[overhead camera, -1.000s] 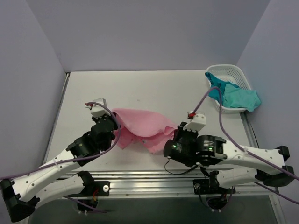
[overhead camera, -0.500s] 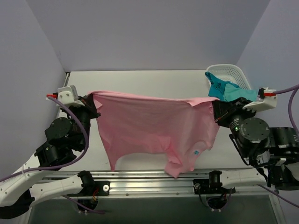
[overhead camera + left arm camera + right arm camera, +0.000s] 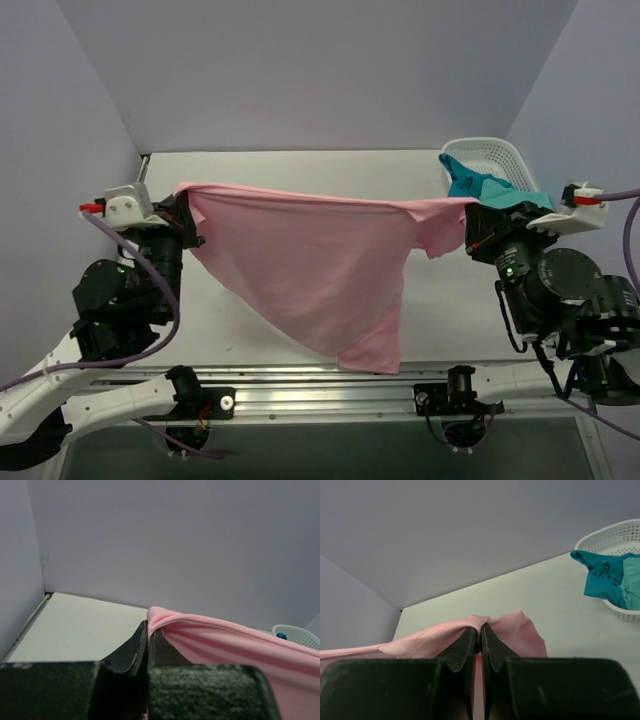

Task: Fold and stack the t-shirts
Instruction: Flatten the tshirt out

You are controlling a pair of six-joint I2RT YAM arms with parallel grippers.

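The light pink t-shirt (image 3: 310, 260) hangs stretched in the air between both grippers, its lower part sagging to a point near the table's front edge. My left gripper (image 3: 186, 205) is shut on its left top corner; the pinched pink fabric (image 3: 210, 637) shows in the left wrist view at the gripper (image 3: 149, 630). My right gripper (image 3: 468, 222) is shut on the right top corner, with the pink fabric (image 3: 445, 632) bunched over the gripper (image 3: 480, 632). Teal and turquoise t-shirts (image 3: 490, 190) lie crumpled in the basket.
A white lattice basket (image 3: 495, 150) stands at the back right of the table and also shows in the right wrist view (image 3: 615, 535). Grey walls enclose the table on the left, back and right. A metal rail (image 3: 320, 380) runs along the front edge.
Both arms rose and spread apart, lifting the crumpled pink shirt off the table and stretching it out. In the last half second its lower part swung and gathered into a hanging point.
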